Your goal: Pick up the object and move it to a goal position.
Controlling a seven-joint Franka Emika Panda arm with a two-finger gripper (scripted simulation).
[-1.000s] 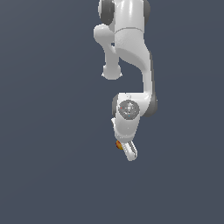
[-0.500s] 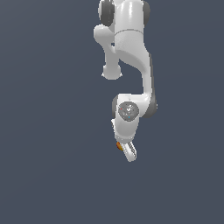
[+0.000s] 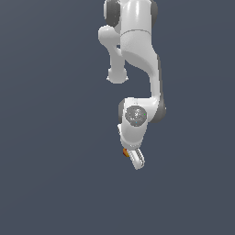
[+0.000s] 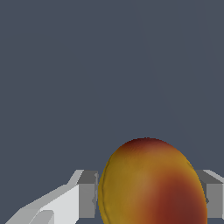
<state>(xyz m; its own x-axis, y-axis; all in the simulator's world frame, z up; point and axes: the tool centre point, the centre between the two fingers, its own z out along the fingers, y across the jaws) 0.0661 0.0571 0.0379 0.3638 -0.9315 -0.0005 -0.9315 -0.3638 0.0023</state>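
The white Panda arm (image 3: 137,55) reaches down the middle of the exterior view, its wrist bent so that the white two-fingered gripper (image 3: 134,157) points downward over the plain dark blue-grey ground (image 3: 50,137). In that view only a small orange sliver of the roundish fruit-like ball (image 3: 125,152) shows, peeking out at the gripper's edge on the exterior view's left, just beside the fingertips; the rest is hidden by the hand.

The wrist view is plainer. The orange-yellow ball with its dark red patches (image 4: 153,183) sits squarely between the two pale grey fingers (image 4: 87,194), filling the gap from one inner face to the other. The finger on one side meets the ball's skin with no gap visible; on the other side the finger (image 4: 212,194) is partly covered by the fruit, so contact there seems likely but cannot be confirmed. The fingers stand partly apart, spread to the width of the ball and closed against it.
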